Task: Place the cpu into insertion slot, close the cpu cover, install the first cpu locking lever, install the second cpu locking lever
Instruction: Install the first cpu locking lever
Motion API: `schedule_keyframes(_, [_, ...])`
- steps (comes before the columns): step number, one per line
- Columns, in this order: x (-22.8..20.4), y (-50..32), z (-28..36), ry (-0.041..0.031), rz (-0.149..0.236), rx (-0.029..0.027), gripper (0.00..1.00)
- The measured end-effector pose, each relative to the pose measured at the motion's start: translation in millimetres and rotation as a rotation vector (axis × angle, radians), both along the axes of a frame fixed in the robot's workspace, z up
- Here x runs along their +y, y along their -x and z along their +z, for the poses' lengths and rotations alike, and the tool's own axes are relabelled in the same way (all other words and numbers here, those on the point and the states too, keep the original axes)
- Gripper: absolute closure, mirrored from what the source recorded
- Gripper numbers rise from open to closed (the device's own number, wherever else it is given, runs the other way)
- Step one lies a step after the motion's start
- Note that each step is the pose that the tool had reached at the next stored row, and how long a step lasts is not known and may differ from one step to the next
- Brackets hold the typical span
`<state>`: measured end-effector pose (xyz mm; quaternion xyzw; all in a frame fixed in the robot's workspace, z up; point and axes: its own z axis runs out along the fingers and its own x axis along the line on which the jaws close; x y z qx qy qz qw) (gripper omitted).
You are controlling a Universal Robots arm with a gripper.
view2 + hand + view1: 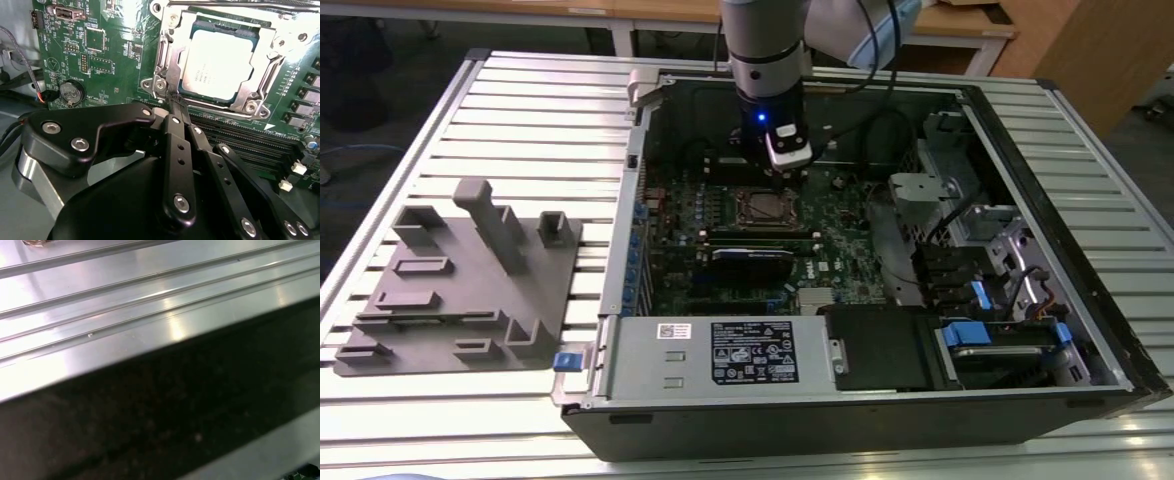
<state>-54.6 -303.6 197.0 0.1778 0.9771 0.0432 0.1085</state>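
Cpu (pixel 216 64) sits in the insertion slot (pixel 172 75) under the closed cpu cover (pixel 260 87) — hand (pixel 176 104) pinched together beside it.

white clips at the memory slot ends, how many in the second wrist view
2: one white clip at the slot ends nearer the cpu cover, the other right beside it. More may hide behind the gripper.

Exterior view looks down from afar on the computer case (pixel 854 300) — second wrist view sits close over its motherboard (pixel 115 60).
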Motion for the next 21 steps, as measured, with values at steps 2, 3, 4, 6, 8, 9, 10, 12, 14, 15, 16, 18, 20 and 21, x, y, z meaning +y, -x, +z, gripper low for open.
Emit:
schedule_keyframes(2, [-0.1,0.1,-0.4,-0.0014,0.000,-0.0008,0.89])
schedule_keyframes(3, [-0.2,0.2,-0.6,-0.0021,0.000,-0.0011,0.89])
schedule_keyframes(4, [-0.3,0.3,-0.8,-0.0027,0.000,-0.0014,0.89])
schedule_keyframes(6, [-0.4,0.4,-1.1,-0.0040,0.000,-0.0019,0.89])
schedule_keyframes(8, [-0.5,0.5,-1.3,-0.0066,0.000,-0.0023,0.89])
schedule_keyframes(9, [-0.5,0.5,-1.4,-0.0081,0.000,-0.0027,0.89])
schedule_keyframes(10, [-0.5,0.6,-1.6,-0.0093,0.000,-0.0031,0.89])
schedule_keyframes(12, [-0.6,0.7,-1.9,-0.0120,0.000,-0.0037,0.89])
schedule_keyframes(14, [-0.6,0.9,-2.2,-0.0146,0.000,-0.0047,0.89])
schedule_keyframes(15, [-0.7,1.0,-2.4,-0.0155,0.000,-0.0050,0.89])
schedule_keyframes(16, [-0.8,1.1,-2.5,-0.0163,0.000,-0.0055,0.89])
schedule_keyframes(18, [-1.0,1.3,-2.8,-0.0173,0.000,-0.0065,0.89])
schedule_keyframes(20, [-1.1,1.4,-2.9,-0.0174,0.000,-0.0068,0.89])
schedule_keyframes(21, [-1.1,1.4,-2.9,-0.0174,0.000,-0.0068,0.89])
